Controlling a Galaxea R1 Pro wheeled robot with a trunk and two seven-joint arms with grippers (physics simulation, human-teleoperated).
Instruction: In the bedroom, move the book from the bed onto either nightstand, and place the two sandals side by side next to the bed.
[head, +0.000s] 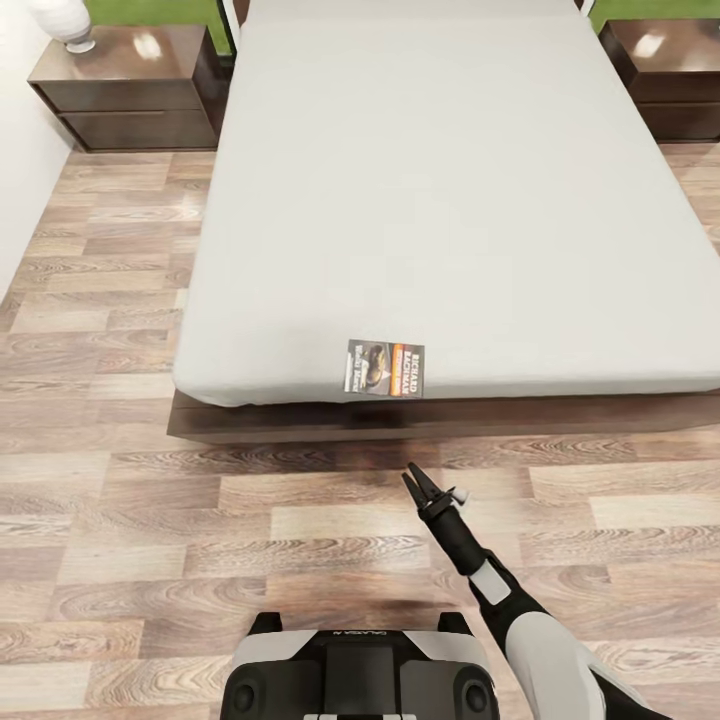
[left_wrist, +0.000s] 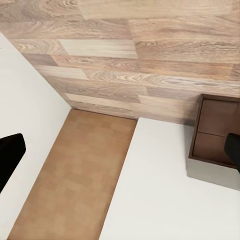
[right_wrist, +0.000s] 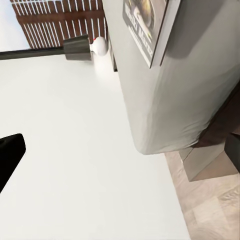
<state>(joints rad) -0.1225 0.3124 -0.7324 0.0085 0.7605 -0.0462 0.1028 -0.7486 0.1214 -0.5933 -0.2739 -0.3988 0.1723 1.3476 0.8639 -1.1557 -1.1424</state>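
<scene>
The book (head: 385, 367) lies flat on the light-grey mattress of the bed (head: 450, 190), right at its near edge, dark cover with an orange band. My right gripper (head: 412, 472) hovers over the floor just short of the bed's foot, a little right of the book and below it, open and empty. In the right wrist view the book (right_wrist: 145, 25) shows on the mattress corner (right_wrist: 185, 85), ahead of the spread fingers (right_wrist: 10, 155). My left gripper (left_wrist: 120, 155) is open with nothing in it. One nightstand (head: 130, 85) stands at the bed's far left, another nightstand (head: 665, 75) at its far right. The sandals are out of view.
A white lamp base (head: 65, 25) sits on the left nightstand. The dark wooden bed frame (head: 300, 420) juts out below the mattress. Wood-plank floor (head: 100, 400) runs along the bed's left side and foot. The left wrist view takes in a white wall (left_wrist: 30, 115) and a dark cabinet (left_wrist: 215, 132).
</scene>
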